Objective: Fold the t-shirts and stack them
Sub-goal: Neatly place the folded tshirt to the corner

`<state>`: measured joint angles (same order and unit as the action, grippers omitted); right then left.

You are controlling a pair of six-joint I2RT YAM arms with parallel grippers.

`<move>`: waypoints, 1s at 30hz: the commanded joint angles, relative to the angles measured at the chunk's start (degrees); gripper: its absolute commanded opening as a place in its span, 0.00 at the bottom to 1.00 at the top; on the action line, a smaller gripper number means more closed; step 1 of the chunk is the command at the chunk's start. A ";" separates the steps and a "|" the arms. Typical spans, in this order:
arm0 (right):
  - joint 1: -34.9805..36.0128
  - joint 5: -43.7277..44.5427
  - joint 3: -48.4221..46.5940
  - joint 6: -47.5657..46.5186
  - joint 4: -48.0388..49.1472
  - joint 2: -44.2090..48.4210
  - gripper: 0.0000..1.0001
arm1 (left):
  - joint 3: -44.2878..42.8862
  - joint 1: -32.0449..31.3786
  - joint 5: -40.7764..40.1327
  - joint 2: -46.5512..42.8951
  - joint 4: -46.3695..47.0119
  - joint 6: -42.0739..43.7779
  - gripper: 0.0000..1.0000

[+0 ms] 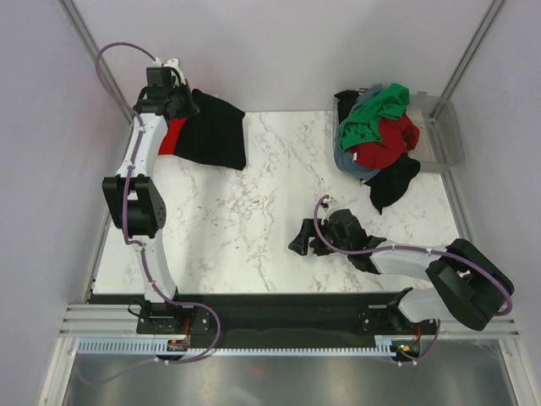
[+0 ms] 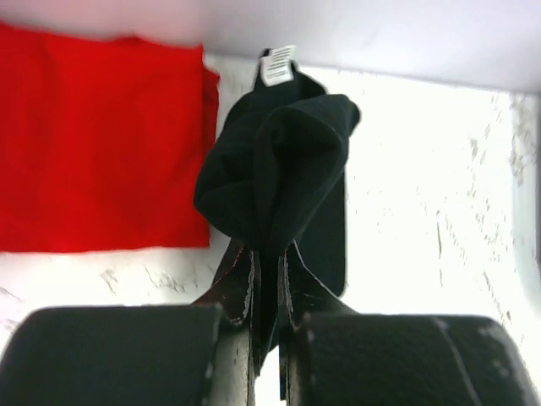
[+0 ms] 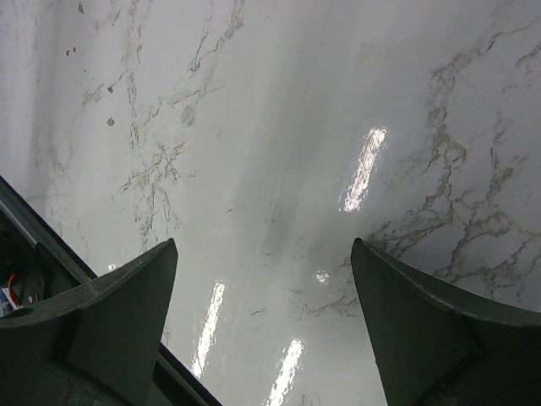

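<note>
A folded black t-shirt hangs above the table's far left, partly over a folded red t-shirt. My left gripper is shut on the black t-shirt's edge; in the left wrist view the black cloth bunches up from between the fingers, with the red t-shirt flat to its left. My right gripper is open and empty, low over bare marble near the front. A heap of t-shirts, green, red, grey-blue and black, sits at the far right.
A grey tray stands at the far right corner, under the back of the heap. White walls and metal posts close in the table's sides. A dark rail runs along the near edge.
</note>
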<state>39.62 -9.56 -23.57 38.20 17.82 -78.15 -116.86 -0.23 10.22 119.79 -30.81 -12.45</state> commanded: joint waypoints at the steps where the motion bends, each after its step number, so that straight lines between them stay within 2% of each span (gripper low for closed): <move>1: 0.29 2.62 4.94 -0.14 -8.51 -1.57 0.93 | -7.66 0.66 -2.22 -0.79 -0.04 3.48 0.02; 9: 0.81 2.09 4.32 -0.31 -7.72 -3.94 0.93 | -15.58 1.90 -3.53 1.94 -2.14 8.05 0.02; 14: 0.90 1.57 4.24 -0.49 -7.28 -4.47 0.93 | -16.91 3.65 -3.45 2.56 -2.15 8.32 0.02; 20: 0.90 0.78 4.15 -0.75 -6.75 -5.35 0.93 | -18.05 6.02 0.32 4.75 -0.84 8.41 0.04; 30: 0.90 -0.02 3.62 -1.19 -6.22 -6.84 0.94 | -25.78 9.28 1.91 14.59 2.93 7.09 0.04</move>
<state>40.25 -9.89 -22.79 38.11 24.56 -81.06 -138.32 8.19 10.68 132.33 -33.56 -6.72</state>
